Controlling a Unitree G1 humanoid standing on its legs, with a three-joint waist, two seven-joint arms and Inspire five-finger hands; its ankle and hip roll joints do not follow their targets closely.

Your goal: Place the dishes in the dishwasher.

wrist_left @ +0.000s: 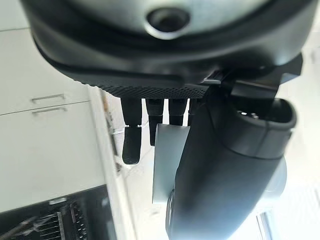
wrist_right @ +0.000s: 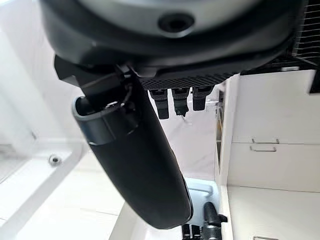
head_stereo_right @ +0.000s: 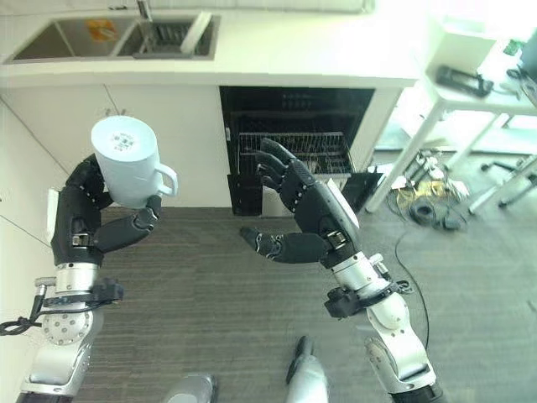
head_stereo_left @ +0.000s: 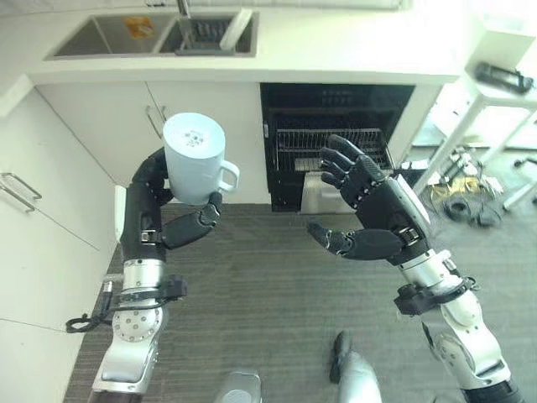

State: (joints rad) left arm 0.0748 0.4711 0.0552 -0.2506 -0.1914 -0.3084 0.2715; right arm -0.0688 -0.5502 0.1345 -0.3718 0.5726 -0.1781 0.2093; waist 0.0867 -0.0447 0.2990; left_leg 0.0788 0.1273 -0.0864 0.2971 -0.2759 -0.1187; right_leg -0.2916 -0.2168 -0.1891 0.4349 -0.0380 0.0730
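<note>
A pale blue mug (head_stereo_left: 195, 159) with its handle turned to the right is held upside down, base up, in my left hand (head_stereo_left: 155, 214), whose fingers and thumb curl round its body. In the left wrist view the mug (wrist_left: 167, 165) shows between the thumb and the fingers. My right hand (head_stereo_left: 369, 214) floats open in mid-air to the mug's right, palm facing left, holding nothing. Beyond both hands the dishwasher (head_stereo_left: 336, 138) stands open under the counter, its wire rack (head_stereo_left: 327, 147) visible inside.
A white counter (head_stereo_left: 336, 59) with a double steel sink (head_stereo_left: 155, 35) runs across the back. White cabinet doors (head_stereo_left: 101, 134) stand to the left. A white table (head_stereo_left: 503, 96) with cables on the floor beneath it is at the right. Grey carpet (head_stereo_left: 260, 285) lies below.
</note>
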